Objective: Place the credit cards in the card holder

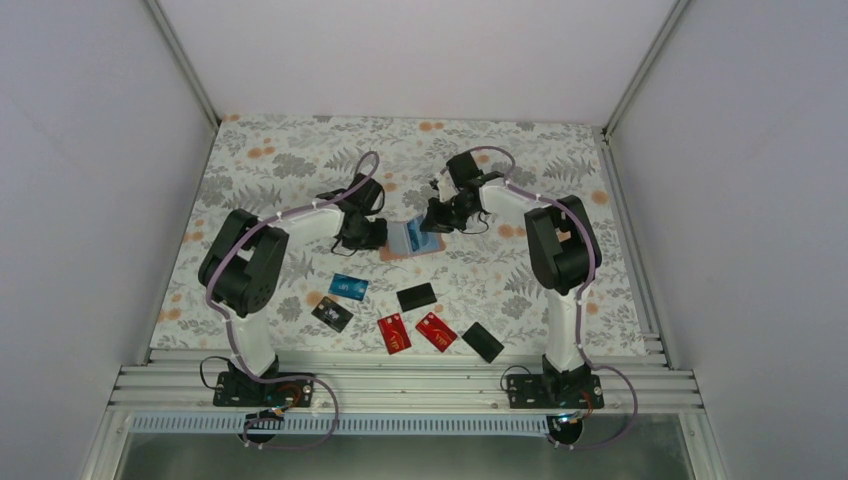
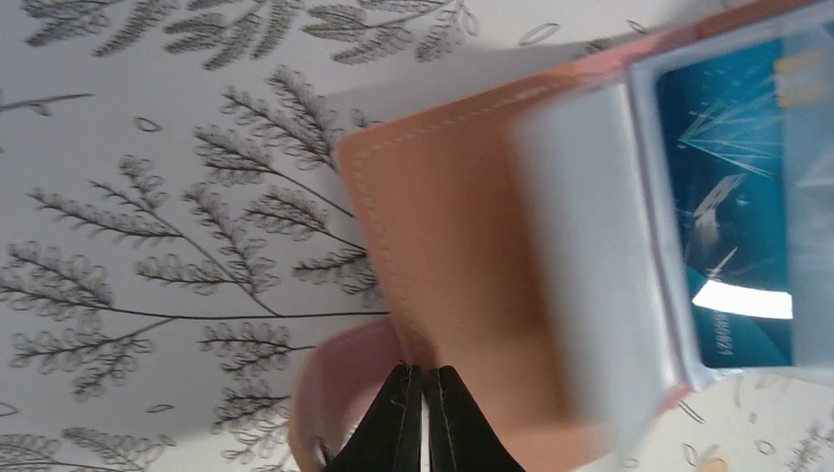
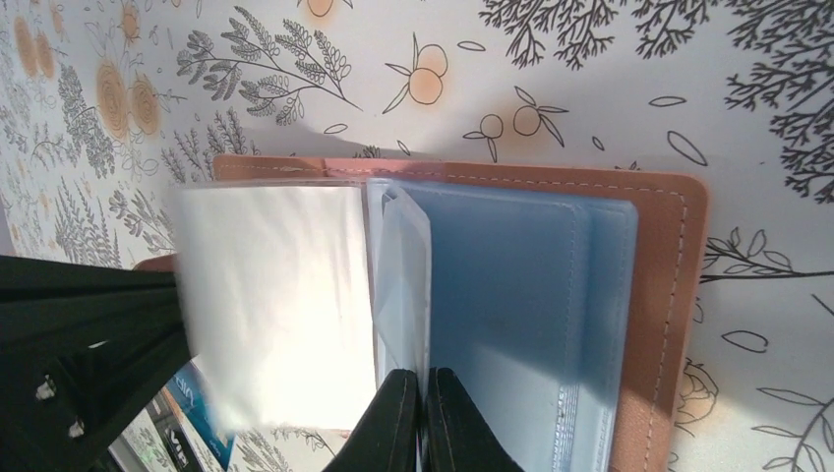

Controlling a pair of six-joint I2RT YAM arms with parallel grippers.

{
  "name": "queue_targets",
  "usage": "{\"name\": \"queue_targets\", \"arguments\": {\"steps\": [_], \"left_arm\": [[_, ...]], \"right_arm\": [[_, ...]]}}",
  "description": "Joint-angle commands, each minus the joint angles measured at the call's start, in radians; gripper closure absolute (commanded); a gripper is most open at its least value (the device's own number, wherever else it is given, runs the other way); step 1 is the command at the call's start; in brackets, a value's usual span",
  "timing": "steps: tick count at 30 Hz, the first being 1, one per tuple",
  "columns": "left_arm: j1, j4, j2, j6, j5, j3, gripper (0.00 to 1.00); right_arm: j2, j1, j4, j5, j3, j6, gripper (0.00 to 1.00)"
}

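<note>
The tan card holder (image 1: 398, 254) lies open at mid-table, with clear plastic sleeves inside. One blue card (image 2: 728, 216) sits in a sleeve. My left gripper (image 1: 376, 236) is at its left edge, jaws shut on the tan leather cover (image 2: 443, 246) beside its strap (image 2: 329, 393). My right gripper (image 1: 437, 220) is at its right side, jaws shut on a clear sleeve (image 3: 401, 265). On the table nearer the arms lie a blue card (image 1: 349, 287), two red cards (image 1: 393, 333) (image 1: 436, 331), and black cards (image 1: 416, 296) (image 1: 332, 314) (image 1: 482, 341).
The floral tablecloth (image 1: 300, 170) covers the table between white walls. A metal rail (image 1: 400, 385) runs along the near edge by the arm bases. My left gripper's black body (image 3: 79, 334) shows at the left of the right wrist view.
</note>
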Motion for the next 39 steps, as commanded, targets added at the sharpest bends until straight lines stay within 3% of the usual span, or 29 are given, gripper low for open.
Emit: {"name": "queue_targets", "arguments": {"steps": [1,12,31,39], "left_arm": [[0.011,-0.003,-0.019,0.021,-0.070,-0.017,0.94],[0.011,0.026,-0.014,0.014,-0.089,-0.068,0.94],[0.011,0.104,-0.006,0.011,-0.023,-0.140,0.97],[0.012,0.112,-0.013,0.012,-0.018,-0.151,0.98]], "right_arm": [[0.026,0.006,-0.042,0.057,0.024,-0.019,0.94],[0.040,0.022,-0.077,0.094,0.071,-0.017,0.93],[0.030,0.104,-0.118,0.052,0.179,0.019,0.73],[0.081,0.151,-0.084,-0.032,0.206,0.037,0.68]]}}
